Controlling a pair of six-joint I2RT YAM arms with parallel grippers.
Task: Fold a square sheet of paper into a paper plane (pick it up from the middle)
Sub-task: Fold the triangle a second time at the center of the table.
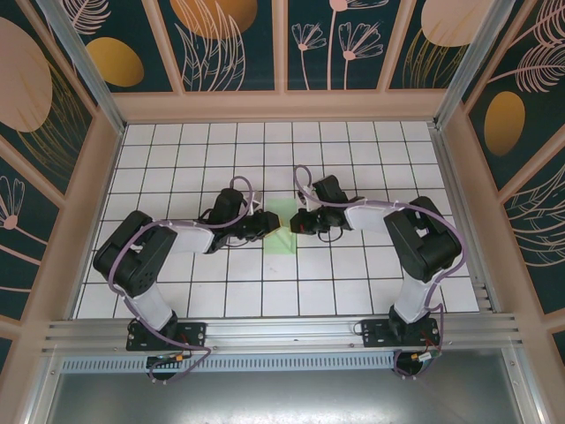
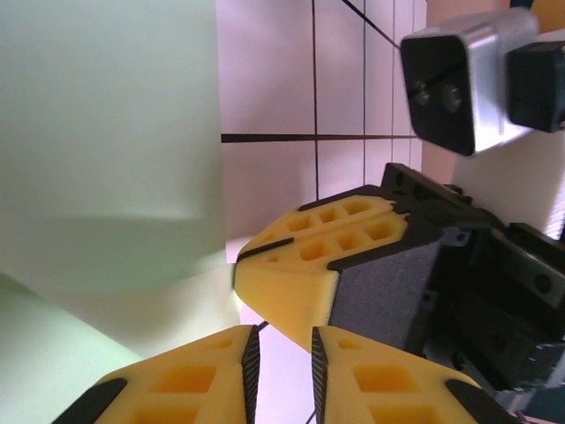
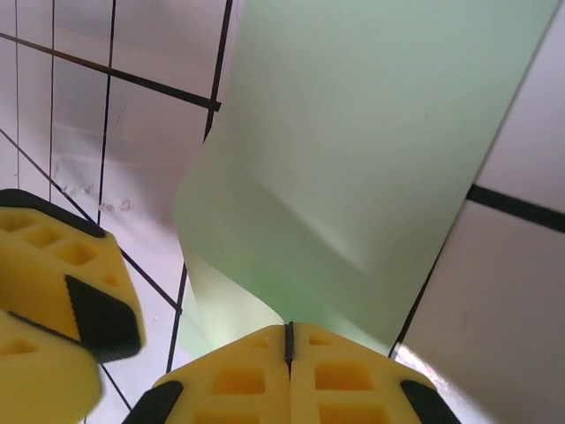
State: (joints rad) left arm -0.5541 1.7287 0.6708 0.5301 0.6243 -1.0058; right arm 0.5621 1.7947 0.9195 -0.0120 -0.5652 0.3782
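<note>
The square sheet of paper (image 1: 281,237) lies at the middle of the tiled table (image 1: 353,150), between the two claws, with one edge curled up off the tiles. The right gripper (image 3: 289,346) is clamped on that raised edge, its fingertips pressed together with the paper in the seam. The left gripper (image 2: 282,358) sits just beside it, its jaws parted by a narrow slit with nothing seen inside. This looks like a fold in the making: carry the pinched edge across squarely, with the left fingers pinning the flat part against sliding
</note>
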